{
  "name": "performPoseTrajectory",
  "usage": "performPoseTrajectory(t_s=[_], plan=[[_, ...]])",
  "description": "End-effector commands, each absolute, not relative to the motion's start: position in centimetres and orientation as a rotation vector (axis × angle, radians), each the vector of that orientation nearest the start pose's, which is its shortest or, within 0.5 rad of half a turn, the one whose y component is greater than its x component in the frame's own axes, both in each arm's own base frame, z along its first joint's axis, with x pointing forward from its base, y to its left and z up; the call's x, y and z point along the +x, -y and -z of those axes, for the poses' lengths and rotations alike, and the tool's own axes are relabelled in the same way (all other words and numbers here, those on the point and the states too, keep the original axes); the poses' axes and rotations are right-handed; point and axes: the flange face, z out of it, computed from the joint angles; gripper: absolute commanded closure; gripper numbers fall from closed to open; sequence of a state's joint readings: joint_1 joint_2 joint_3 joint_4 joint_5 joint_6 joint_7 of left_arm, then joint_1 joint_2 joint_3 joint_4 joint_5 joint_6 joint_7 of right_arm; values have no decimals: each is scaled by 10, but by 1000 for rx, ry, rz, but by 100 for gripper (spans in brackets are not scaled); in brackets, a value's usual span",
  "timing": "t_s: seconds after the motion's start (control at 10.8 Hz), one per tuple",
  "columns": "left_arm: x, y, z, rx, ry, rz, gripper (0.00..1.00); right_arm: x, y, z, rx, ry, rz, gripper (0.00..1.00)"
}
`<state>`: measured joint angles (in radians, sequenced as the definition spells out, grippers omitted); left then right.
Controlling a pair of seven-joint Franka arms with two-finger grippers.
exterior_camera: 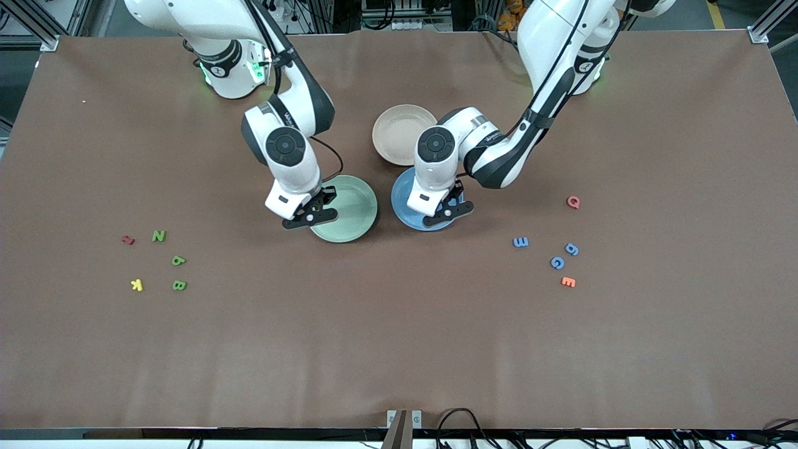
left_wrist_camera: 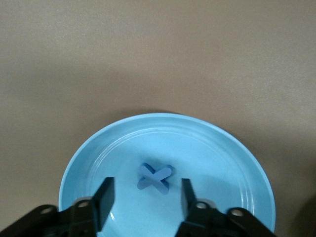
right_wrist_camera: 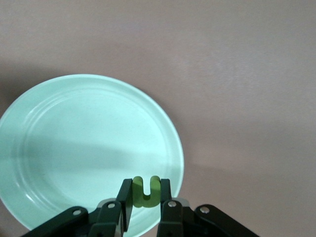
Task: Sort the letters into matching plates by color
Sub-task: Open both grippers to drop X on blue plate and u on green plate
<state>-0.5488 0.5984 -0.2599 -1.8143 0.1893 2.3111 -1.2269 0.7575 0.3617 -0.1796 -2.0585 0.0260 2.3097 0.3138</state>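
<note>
Left gripper (left_wrist_camera: 145,197) over blue plate (left_wrist_camera: 227,148), fingers parted, blue X (left_wrist_camera: 154,178) lying loose between. Right gripper (right_wrist_camera: 146,200) over green plate (right_wrist_camera: 74,128), pinching green U (right_wrist_camera: 146,191).

We see a beige-pink plate (exterior_camera: 404,134) on the brown counter (exterior_camera: 399,349), empty, and we take it as our landmark. Toward the left arm's end of the counter from it, and nearer the front camera, lies a red letter Q (exterior_camera: 573,202). Nearer the camera again than that Q lies an orange letter E (exterior_camera: 568,282). Toward the right arm's end of the counter from the plate, well apart from it and nearer the camera, we find a dark red letter (exterior_camera: 128,239); its shape we cannot make out. A yellow letter K (exterior_camera: 137,285) lies nearer the camera than that red one.
</note>
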Motion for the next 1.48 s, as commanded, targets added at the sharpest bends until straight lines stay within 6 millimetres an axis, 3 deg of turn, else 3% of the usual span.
performPoseTrajectory(t_s=[0.0,0.09,0.18,0.28,0.37,0.55,0.74,1.02,1.39], plan=[[456,458,-212,-3043,539,-84,0,481,-341,-246,-3206,392,-131,88],[458,457,-216,-3045,542,-79,0,480,-345,-247,-3203,397,-126,83],[463,453,-219,-3049,537,-71,0,481,-345,-248,-3203,404,-123,66],[469,448,-224,-3052,520,-50,0,479,-346,-248,-3204,406,-125,26],[472,446,-230,-3059,496,-33,0,479,-346,-249,-3205,404,-129,0],[494,423,-245,-3079,419,-5,0,479,-345,-251,-3204,420,-130,0],[519,393,-260,-3101,323,18,0,485,-328,-262,-3224,386,-185,0],[547,347,-269,-3110,164,30,0,519,-272,-277,-3253,253,-183,0],[575,286,-267,-3106,20,15,0,561,-184,-303,-3195,387,-150,0]])
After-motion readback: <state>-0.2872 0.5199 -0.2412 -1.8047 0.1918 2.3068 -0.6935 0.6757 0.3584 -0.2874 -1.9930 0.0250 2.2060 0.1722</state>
